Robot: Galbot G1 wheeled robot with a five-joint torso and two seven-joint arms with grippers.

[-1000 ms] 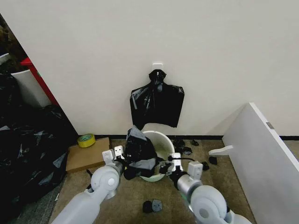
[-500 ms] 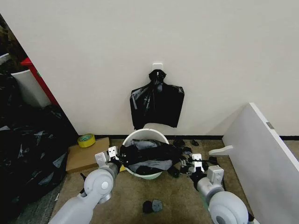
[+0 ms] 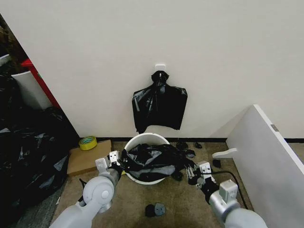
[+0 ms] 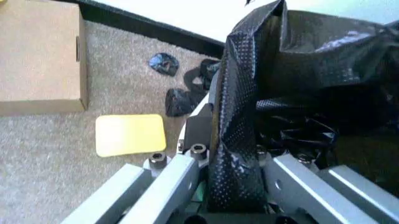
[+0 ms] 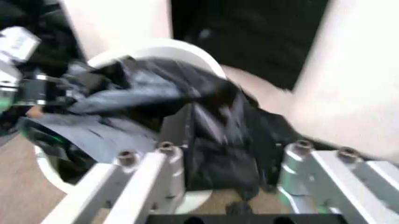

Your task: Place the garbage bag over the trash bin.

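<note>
The trash bin (image 3: 142, 138) is a round white bucket on the carpet by the wall. The glossy black garbage bag (image 3: 154, 159) is stretched sideways across its mouth, spilling past the right rim. My left gripper (image 3: 118, 164) sits at the bin's left side, shut on one edge of the bag. My right gripper (image 3: 192, 172) is to the right of the bin, opening at the other edge. The left wrist view has the bag (image 4: 249, 116) pinched in the left gripper (image 4: 234, 186). In the right wrist view the bag (image 5: 212, 140) is between the open jaws of the right gripper (image 5: 224, 172), with the bin rim (image 5: 181, 51) beyond.
A flat bundle of black bags (image 3: 159, 107) hangs on the wall above the bin. A heap of black sacks (image 3: 28, 152) fills the left. A cardboard box (image 3: 88, 159) with a tape roll (image 3: 87, 142), a yellow sponge (image 4: 131, 134), black scraps (image 3: 154, 209) and a white board (image 3: 266, 161) lie around.
The bag was bunched upright over the bin's left side. My right gripper has pulled its edge out to the right, spreading the bag low across the bin mouth. The left gripper shifted slightly left.
</note>
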